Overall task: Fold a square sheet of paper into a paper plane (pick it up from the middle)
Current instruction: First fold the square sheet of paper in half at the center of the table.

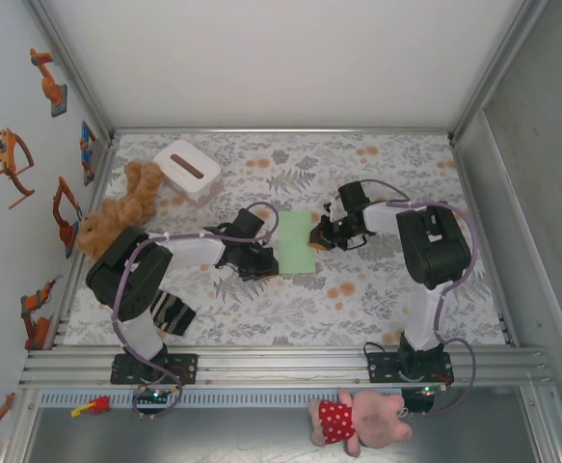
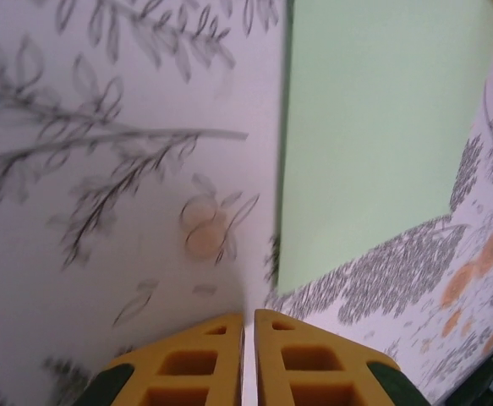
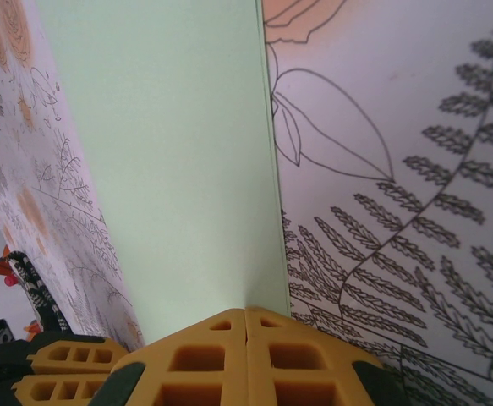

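1. The square sheet of paper (image 1: 296, 241) lies flat near the centre in the top view. It is pale green and shows there as an upright rectangle, taller than wide, between the two grippers.
2. In the right wrist view the paper (image 3: 170, 152) fills the upper left and middle. Its long edge runs down the frame to the fingertips, and a thin second line along that edge looks like a doubled layer.
3. In the left wrist view the paper (image 2: 381, 127) takes the upper right, with one corner pointing down toward the bottom centre.
4. The right gripper (image 1: 319, 235) sits at the paper's right edge. Close up, the right gripper (image 3: 246, 311) has its yellow pads pressed together, tips right on that edge. I cannot tell whether any paper is pinched between them.
5. The left gripper (image 1: 267, 262) is at the paper's lower left corner. Close up, the left gripper (image 2: 248, 315) is slightly open, tips just beside the corner — contact with the paper is unclear.
6. Everything rests on the floral tablecloth (image 1: 358, 309).
7. A white box (image 1: 186, 169) with a dark slot stands at upper left, well apart from the paper. A brown plush toy (image 1: 121, 207) lies beside it.
8. A striped dark cloth (image 1: 170, 313) lies by the left arm's base — lower left.
9. A pink plush (image 1: 358, 420) in a red dotted dress lies at bottom centre, below the rail.
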You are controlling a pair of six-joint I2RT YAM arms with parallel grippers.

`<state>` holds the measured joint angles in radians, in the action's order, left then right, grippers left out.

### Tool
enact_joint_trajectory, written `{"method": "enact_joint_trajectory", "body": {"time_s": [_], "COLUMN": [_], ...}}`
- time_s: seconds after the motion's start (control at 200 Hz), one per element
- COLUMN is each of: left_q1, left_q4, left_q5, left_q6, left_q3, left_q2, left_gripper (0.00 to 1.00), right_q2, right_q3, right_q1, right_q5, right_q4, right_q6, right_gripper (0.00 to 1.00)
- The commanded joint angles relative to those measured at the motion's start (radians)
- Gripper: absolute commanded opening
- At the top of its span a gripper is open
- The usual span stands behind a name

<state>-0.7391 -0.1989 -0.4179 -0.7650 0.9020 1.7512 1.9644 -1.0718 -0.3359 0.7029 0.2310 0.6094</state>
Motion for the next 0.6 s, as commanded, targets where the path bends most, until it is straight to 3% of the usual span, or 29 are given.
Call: {"method": "enact_joint_trajectory", "body": {"time_s": [0.0,0.22,0.31,0.596], "left_q1": [0.011,0.048,0.052,0.074], "left_q4": [-0.076,0.117,0.178,0.228], "left_q5": [0.034,0.039,0.025,0.032], "left_q6": [0.04,-0.066,-0.102,-0.149], "left_q3": [0.046,0.097,0.146,0.249], "left_q2": [-0.076,-0.021,0.042,0.187], "left_gripper": [0.13,0.19,0.24,0.29], "right_q2": [0.068,-0.04,-0.101,-0.269], "right_q3": [0.05,-0.031,-0.044,0.055], "right_q1": [0.008,0.005,0.005,0.008], "right_q5": [-0.259,-0.098,-0.063,-0.183], "right_q4": [0.08,-0.025,-0.057,0.017], "right_q6": [0.019,0.073,0.093,0.064], "right_gripper": [0.0,0.0,0.07,0.28]}}
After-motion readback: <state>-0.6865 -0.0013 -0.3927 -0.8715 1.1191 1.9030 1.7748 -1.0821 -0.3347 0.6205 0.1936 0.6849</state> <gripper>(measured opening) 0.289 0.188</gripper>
